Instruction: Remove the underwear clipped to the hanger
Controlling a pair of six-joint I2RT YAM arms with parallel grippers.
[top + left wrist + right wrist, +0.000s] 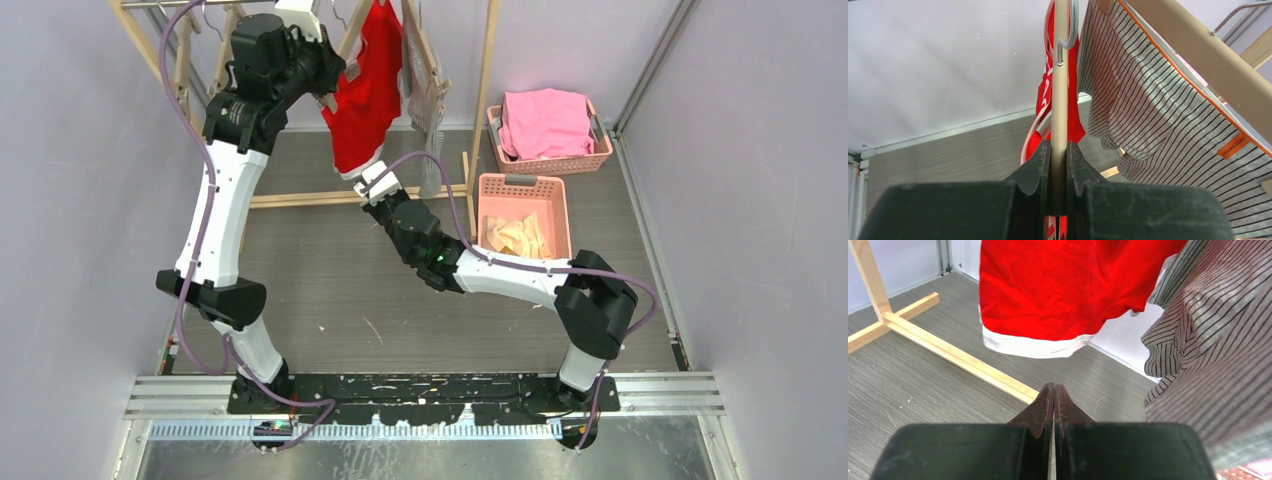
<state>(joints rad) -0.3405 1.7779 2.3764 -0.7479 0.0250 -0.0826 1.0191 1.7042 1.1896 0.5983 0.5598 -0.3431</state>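
The red underwear [365,90] with white trim hangs from a beige hanger [1060,90] on the wooden rack. The grey-and-white striped underwear [428,100] hangs beside it on the right. My left gripper [335,75] is raised to the rack and shut on the hanger's bar [1059,145]; the red underwear [1075,120] and the striped underwear [1158,115] hang just beyond. My right gripper [372,183] is shut and empty [1054,387], just below the red underwear's hem [1038,346]. The cream underwear [515,235] lies in the near pink basket [524,183].
The wooden rack's base bars [300,198] run across the floor under the clothes and show in the right wrist view [958,360]. A second pink basket [600,155] at the back right holds a pink cloth [545,120]. Grey walls close in both sides.
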